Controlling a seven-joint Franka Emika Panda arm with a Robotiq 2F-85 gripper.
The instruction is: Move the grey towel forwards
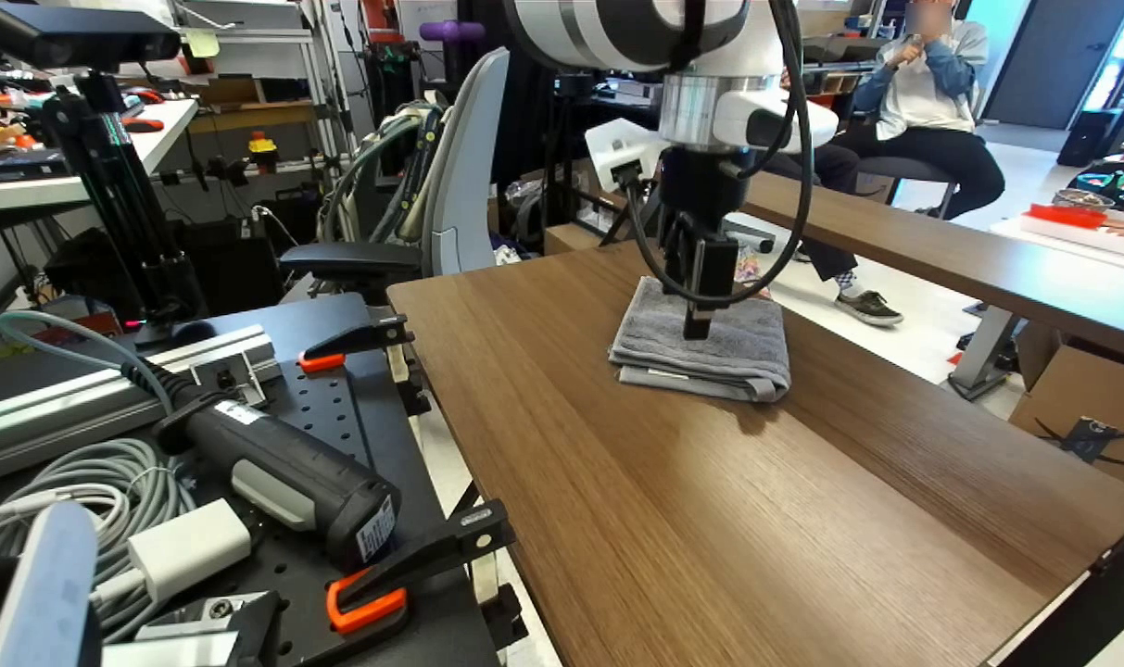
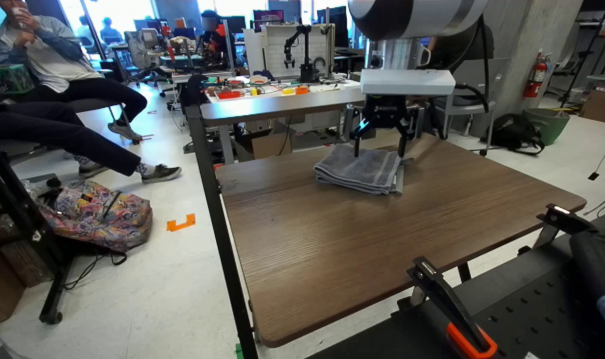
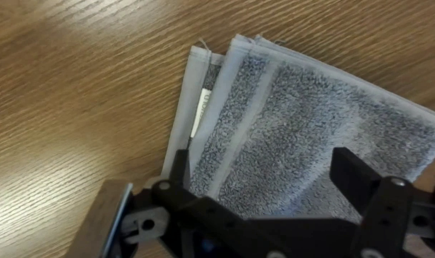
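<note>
The grey towel lies folded in layers on a brown wooden table and shows in both exterior views (image 1: 745,345) (image 2: 352,169). In the wrist view the towel (image 3: 292,118) has a pale hem, a pale stripe and a small white tag on its left side. My gripper (image 2: 379,152) points down over the towel with its two fingers spread apart and nothing between them. In the wrist view the gripper (image 3: 261,152) has one finger near the towel's tagged edge and one over its middle. I cannot tell whether the fingertips touch the cloth. An exterior view shows the gripper (image 1: 698,329) from the side.
The wooden table (image 1: 617,500) has a black perforated board (image 1: 293,408) beside it, with cables, a black tool (image 1: 274,482) and orange-and-black clamps (image 1: 367,602). A narrow wooden bench top (image 1: 951,250) stands along the far side. A person (image 1: 932,102) sits beyond it.
</note>
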